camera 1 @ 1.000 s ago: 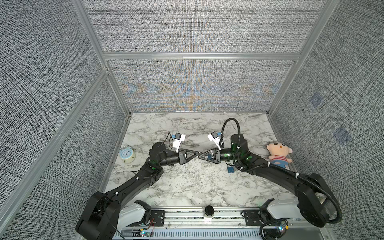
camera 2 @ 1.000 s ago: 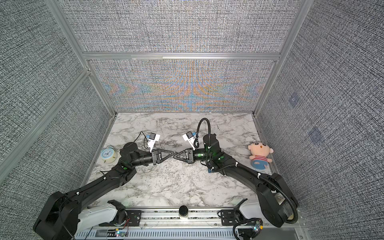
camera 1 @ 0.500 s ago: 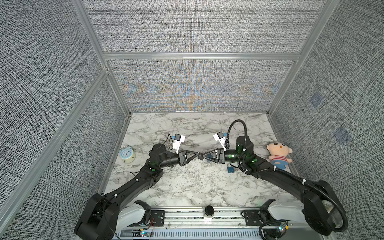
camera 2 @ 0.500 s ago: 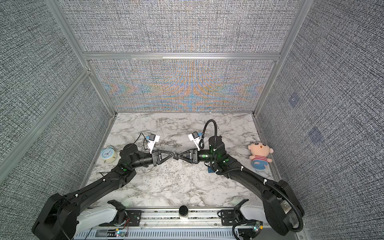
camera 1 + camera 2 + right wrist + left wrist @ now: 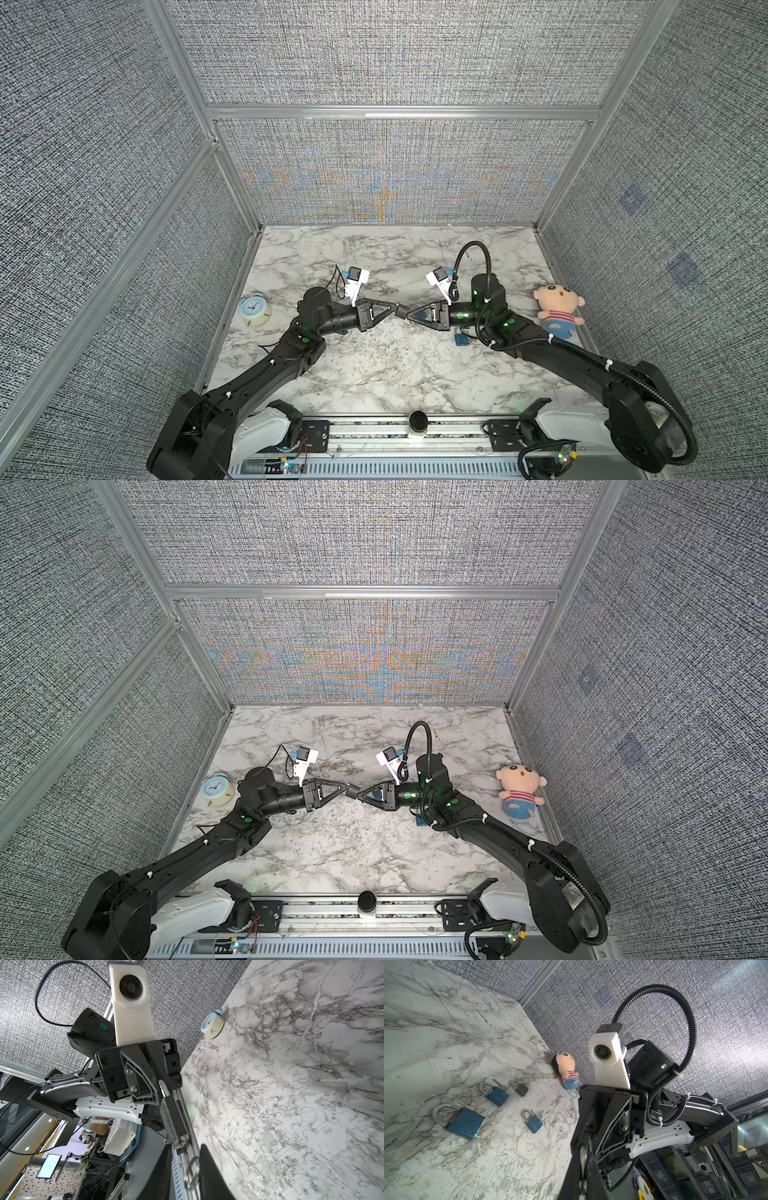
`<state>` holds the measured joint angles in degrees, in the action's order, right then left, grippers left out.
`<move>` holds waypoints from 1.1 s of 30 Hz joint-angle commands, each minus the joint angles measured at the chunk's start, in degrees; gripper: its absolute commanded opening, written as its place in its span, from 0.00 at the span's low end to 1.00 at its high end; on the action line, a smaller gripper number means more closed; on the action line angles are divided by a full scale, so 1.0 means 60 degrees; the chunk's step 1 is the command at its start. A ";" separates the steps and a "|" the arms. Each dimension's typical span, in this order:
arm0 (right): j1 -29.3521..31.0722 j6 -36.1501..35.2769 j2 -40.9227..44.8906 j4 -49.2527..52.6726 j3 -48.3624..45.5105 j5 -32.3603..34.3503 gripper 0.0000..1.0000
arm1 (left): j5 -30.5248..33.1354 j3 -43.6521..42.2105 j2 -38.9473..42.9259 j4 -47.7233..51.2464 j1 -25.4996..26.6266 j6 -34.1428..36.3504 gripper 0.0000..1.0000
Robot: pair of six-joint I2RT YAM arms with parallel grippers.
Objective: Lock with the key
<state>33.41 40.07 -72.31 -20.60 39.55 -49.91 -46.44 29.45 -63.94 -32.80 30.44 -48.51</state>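
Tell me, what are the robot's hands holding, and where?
The left gripper pinches a grey padlock by its shackle. The key ring hangs inside the right gripper; whether it is gripped cannot be told.

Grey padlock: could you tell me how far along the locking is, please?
Done: left hand grips the grey padlock by its shackle, off the table. In hand: right hand is at the lock's base, key ring dangling. Left: the turn itself; I cannot tell whether it's locked.

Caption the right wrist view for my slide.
Left fingers hold a grey padlock by its shackle; key ring between the right fingers.
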 commanded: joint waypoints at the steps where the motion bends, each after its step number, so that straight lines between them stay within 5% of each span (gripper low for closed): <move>1: 0.0043 0.0090 -0.0032 -0.0422 -0.0065 -0.0098 0.11 | 0.0012 0.0042 0.0038 -0.0232 -0.0003 -0.0077 0.00; 4: 0.0053 0.0187 -0.0028 -0.0559 -0.0172 -0.0090 0.00 | 0.0083 0.0043 0.0057 -0.0199 0.0007 -0.0067 0.00; 23: -0.0667 0.0303 0.1322 -0.0159 -0.1273 0.0199 0.00 | -0.0008 0.0258 -0.0080 0.0401 -0.0093 0.0635 0.00; 33: -0.1351 -0.0091 0.2089 0.1661 -0.0909 0.1507 0.00 | 0.0071 0.1186 -0.1825 0.3750 -0.0035 0.2162 0.00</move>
<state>25.61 40.36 -60.20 -13.72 33.76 -43.35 -45.47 35.90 -73.23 -16.60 29.98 -39.55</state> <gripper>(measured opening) 0.049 0.081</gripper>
